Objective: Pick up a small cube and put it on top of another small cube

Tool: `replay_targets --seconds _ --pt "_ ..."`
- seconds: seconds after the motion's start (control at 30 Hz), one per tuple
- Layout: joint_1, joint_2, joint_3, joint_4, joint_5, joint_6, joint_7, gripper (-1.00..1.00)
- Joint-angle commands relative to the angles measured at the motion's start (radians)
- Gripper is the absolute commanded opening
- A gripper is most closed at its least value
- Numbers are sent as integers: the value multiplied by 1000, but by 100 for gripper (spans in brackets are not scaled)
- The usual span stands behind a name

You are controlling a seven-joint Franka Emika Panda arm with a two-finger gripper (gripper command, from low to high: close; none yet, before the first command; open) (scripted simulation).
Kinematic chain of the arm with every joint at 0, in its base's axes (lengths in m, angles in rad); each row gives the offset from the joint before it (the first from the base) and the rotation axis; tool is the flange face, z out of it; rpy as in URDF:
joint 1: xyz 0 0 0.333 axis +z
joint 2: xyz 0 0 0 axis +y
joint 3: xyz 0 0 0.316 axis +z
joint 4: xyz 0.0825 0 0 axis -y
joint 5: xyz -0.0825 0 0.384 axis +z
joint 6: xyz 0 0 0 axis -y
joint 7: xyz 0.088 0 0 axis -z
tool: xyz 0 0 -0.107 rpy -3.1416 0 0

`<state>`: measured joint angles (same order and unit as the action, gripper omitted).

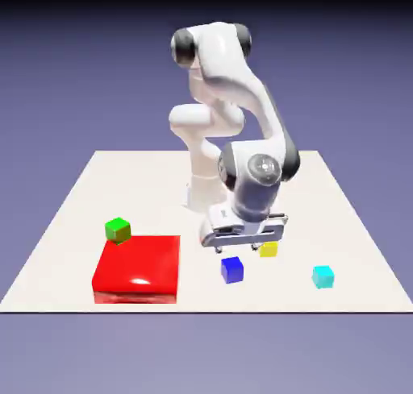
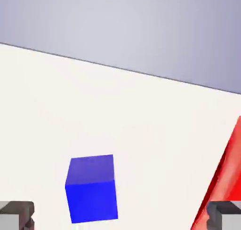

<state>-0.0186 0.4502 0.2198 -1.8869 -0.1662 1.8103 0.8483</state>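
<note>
The white arm's two-finger gripper (image 1: 252, 246) hangs low over the pale table (image 1: 347, 215), its grey fingertips (image 2: 16, 214) spread wide apart with nothing between them. The small glossy deep-blue cube (image 1: 232, 269) rests on the table just below and in front of the gripper, apart from it; in the hand view the cube (image 2: 92, 187) sits between the two tips, nearer the left one. A small yellow cube (image 1: 269, 249) lies just beside the gripper, partly hidden by it. A small cyan cube (image 1: 323, 276) stands farther off toward the exterior view's right. The large flat glossy red block (image 1: 137, 267) lies toward the exterior view's left, a small green cube (image 1: 118, 230) at its far corner.
</note>
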Motion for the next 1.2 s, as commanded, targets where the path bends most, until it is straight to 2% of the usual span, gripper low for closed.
replay_targets --seconds 0.0,0.57,0.63,0.87,0.9,1.17 --pt "-1 36 8 33 -6 -44 4 0" --pt "-20 651 140 589 -106 -783 68 0" --pt "-20 665 143 602 -108 -799 70 0" --pt "-72 604 144 361 -115 -632 92 0" --pt "-72 604 144 361 -115 -632 93 -100" --pt "-25 664 156 591 -110 -798 81 -100"
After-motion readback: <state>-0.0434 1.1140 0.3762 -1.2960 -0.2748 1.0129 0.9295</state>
